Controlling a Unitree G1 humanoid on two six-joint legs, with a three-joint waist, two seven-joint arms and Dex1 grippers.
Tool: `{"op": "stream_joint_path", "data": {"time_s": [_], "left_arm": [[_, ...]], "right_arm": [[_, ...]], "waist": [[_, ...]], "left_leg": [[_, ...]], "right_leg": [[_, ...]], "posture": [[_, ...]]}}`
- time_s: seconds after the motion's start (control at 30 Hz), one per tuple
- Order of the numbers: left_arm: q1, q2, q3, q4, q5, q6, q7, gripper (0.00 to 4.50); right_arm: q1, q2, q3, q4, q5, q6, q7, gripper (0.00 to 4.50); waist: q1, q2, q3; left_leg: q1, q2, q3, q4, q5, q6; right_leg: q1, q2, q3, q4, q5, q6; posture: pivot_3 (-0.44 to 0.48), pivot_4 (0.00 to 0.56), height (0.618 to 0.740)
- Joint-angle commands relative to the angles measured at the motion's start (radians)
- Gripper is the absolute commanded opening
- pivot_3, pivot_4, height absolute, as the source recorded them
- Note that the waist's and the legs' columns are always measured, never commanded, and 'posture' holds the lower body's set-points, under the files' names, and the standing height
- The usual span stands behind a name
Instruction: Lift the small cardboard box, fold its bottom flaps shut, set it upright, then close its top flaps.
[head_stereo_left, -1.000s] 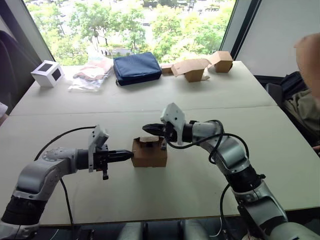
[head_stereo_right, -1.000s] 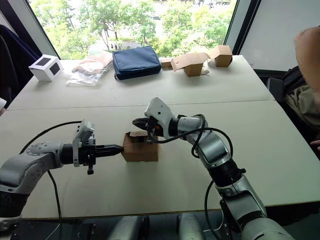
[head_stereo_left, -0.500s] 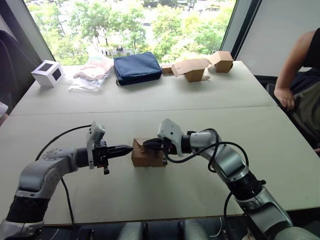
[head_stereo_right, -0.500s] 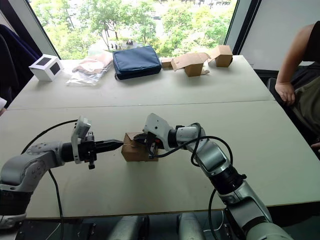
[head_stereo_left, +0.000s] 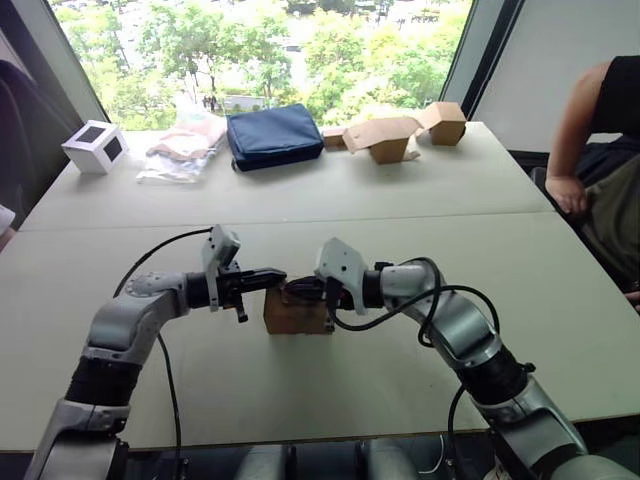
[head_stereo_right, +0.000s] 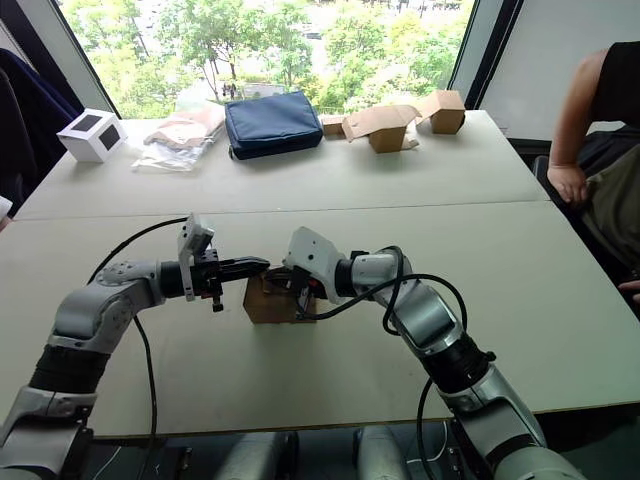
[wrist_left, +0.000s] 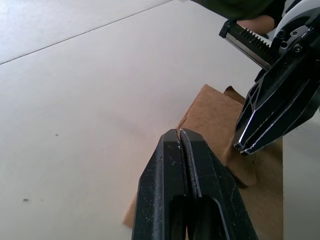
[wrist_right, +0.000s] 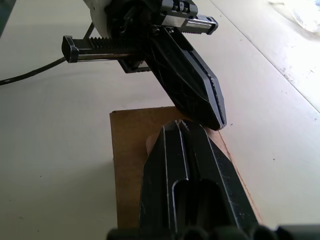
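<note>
Both grippers, left (head_stereo_left: 272, 275) and right (head_stereo_left: 296, 291), meet closed over the small cardboard box (head_stereo_left: 295, 314).

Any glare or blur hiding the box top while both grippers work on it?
Eye views: the window is bright behind the table, but the small cardboard box reads clearly, with even light and soft shadow. Left wrist view: the left gripper, fingers shut, is slightly soft up close; the box's flaps are sharp. Right wrist view: the right gripper, also shut, blocks part of the box top; bright patch at one far corner.

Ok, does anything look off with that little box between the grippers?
The small cardboard box stands upright, but one top flap is still raised. Both the left gripper and the right gripper are shut above it.
</note>
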Motion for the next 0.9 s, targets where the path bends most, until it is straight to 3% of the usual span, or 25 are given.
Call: {"op": "stream_joint_path", "data": {"time_s": [0.03,0.33,0.9], "left_arm": [[-0.009,0.01,0.017,-0.014,-0.006,0.004,-0.014,0.04],[-0.007,0.0,-0.007,-0.021,0.007,0.009,-0.017,0.04],[-0.019,-0.018,0.015,-0.034,-0.024,0.059,0.005,0.04]], "right_arm": [[0.007,-0.004,0.0,-0.046,-0.001,0.004,-0.006,0.0],[0.044,-0.045,0.004,-0.147,0.043,0.038,0.039,0.0],[0.04,-0.069,0.078,-0.062,-0.105,-0.023,-0.013,0.0]], "waist": [[-0.001,0.0,0.0],[0.0,0.0,0.0],[0.001,0.0,0.0]], "left_leg": [[0.0,0.0,0.0,0.0,0.0,0.0],[0.0,0.0,0.0,0.0,0.0,0.0],[0.0,0.0,0.0,0.0,0.0,0.0]], "right_leg": [[0.0,0.0,0.0,0.0,0.0,0.0],[0.0,0.0,0.0,0.0,0.0,0.0],[0.001,0.0,0.0,0.0,0.0,0.0]], "posture": [[0.0,0.15,0.74],[0.0,0.15,0.74],[0.0,0.15,0.74]]}}
